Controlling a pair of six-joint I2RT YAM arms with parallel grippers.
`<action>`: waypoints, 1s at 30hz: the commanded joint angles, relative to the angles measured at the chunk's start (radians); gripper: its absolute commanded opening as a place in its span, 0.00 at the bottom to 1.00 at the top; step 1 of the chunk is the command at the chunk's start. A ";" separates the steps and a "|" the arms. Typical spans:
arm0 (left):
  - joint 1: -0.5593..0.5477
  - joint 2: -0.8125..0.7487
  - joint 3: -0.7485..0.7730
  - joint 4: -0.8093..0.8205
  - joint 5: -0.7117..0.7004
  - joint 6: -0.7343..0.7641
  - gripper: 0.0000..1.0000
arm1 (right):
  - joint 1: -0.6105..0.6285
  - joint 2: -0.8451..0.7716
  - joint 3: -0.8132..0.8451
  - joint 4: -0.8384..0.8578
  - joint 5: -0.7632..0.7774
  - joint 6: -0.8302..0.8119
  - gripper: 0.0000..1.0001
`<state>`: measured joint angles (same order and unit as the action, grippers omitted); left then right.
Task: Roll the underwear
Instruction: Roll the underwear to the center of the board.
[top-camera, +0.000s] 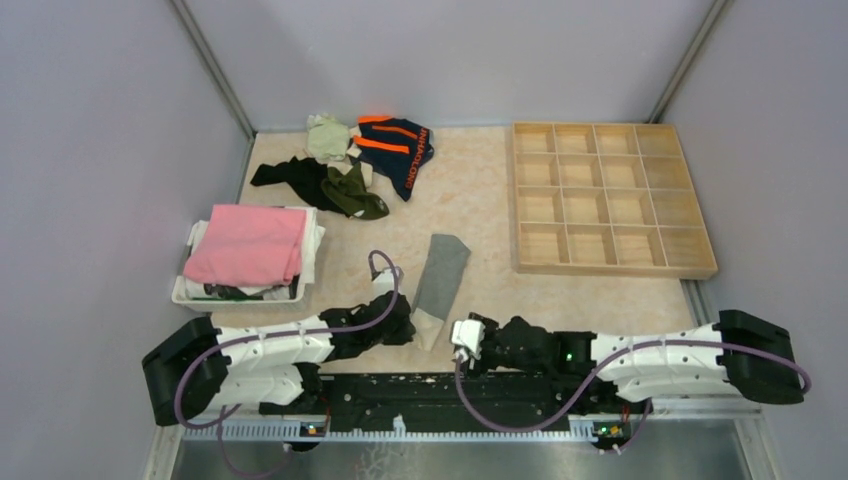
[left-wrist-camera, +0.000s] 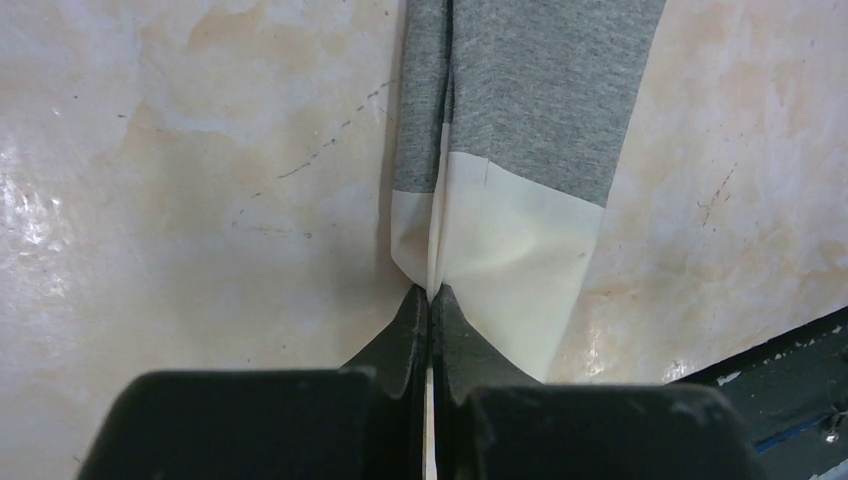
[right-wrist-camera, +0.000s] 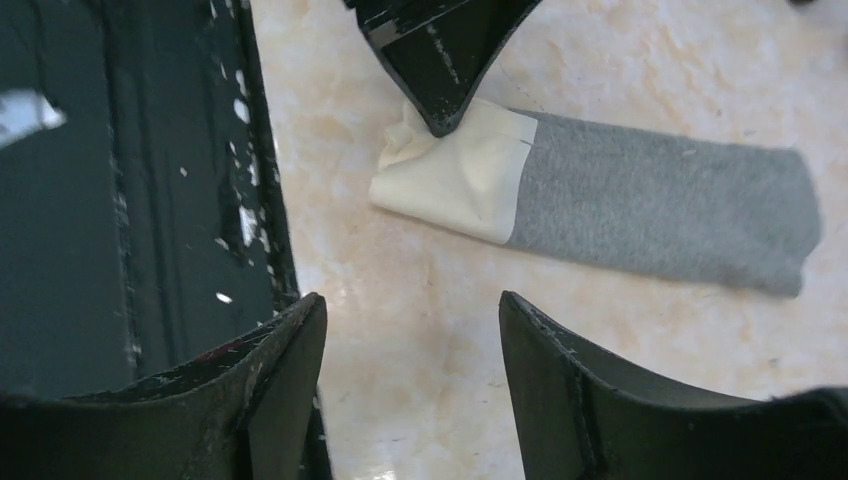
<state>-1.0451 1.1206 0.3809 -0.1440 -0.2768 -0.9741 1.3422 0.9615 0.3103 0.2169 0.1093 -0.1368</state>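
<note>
Now my left arm (top-camera: 270, 345) sits low, left jaws shut on grey underwear (left-wrist-camera: 540, 100) waistband; right jaws wide, empty.

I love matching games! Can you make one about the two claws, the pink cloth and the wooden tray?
1 left claw
2 right claw
3 folded pink cloth
4 wooden tray with square compartments

a open, holding nothing
b shut on the grey underwear, at its cream waistband
c on the white plastic basket
d far right on the beige table

Pairs: 1b, 2a, 3c, 4d.
</note>
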 joint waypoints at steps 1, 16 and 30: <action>0.008 0.012 -0.027 -0.068 0.044 0.110 0.00 | 0.070 0.062 0.002 0.097 0.123 -0.399 0.64; 0.015 0.057 -0.052 -0.021 0.081 0.148 0.00 | 0.092 0.386 -0.016 0.408 0.009 -0.848 0.66; 0.026 0.065 -0.059 -0.013 0.099 0.155 0.00 | 0.092 0.545 -0.022 0.502 -0.056 -0.965 0.61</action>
<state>-1.0237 1.1439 0.3691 -0.0586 -0.1974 -0.8429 1.4231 1.4528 0.2752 0.6861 0.0906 -1.0615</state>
